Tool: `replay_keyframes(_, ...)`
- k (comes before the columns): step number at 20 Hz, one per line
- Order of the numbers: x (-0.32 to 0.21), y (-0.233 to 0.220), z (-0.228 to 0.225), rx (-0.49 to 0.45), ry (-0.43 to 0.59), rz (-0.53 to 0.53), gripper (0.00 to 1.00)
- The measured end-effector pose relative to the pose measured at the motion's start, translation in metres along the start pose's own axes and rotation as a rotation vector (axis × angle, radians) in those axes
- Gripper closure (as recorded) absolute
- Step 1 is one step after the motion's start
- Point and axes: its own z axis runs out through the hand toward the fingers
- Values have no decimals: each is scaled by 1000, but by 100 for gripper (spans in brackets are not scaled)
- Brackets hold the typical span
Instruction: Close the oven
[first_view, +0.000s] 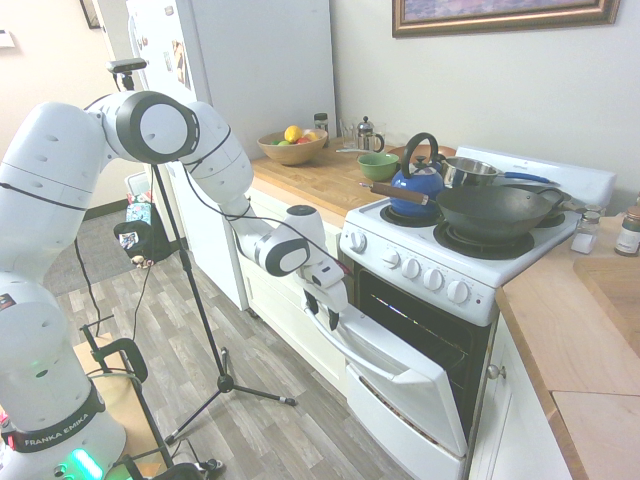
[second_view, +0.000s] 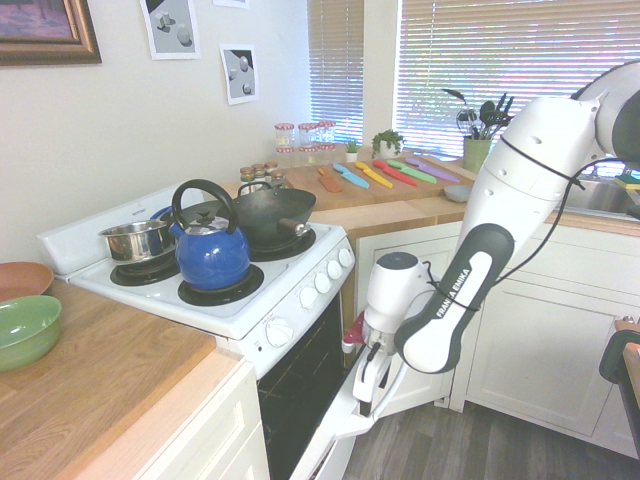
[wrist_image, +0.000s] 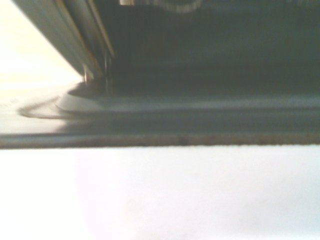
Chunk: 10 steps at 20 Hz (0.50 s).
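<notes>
End effector: the end effector (first_view: 330, 312) sits low in the middle of the first exterior view, right at the door's top edge by the handle; its fingers are spread.
Door: the oven door (first_view: 400, 375) hangs half open, tilted out toward the lower right, its handle (first_view: 345, 345) running along that edge.
Direction: the oven (first_view: 440, 300) lies just beyond the end effector, so my call is a push up and in toward the dark cavity.
Stovetop: kettle (first_view: 418, 182) and wok (first_view: 495, 210) sit on the burners.
Room: wooden counter (first_view: 310, 172) on either side, plank floor (first_view: 250, 350) below.
</notes>
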Motion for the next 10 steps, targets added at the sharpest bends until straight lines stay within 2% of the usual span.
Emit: replay_keyframes(10,59,-77,-10,22,21,9,0)
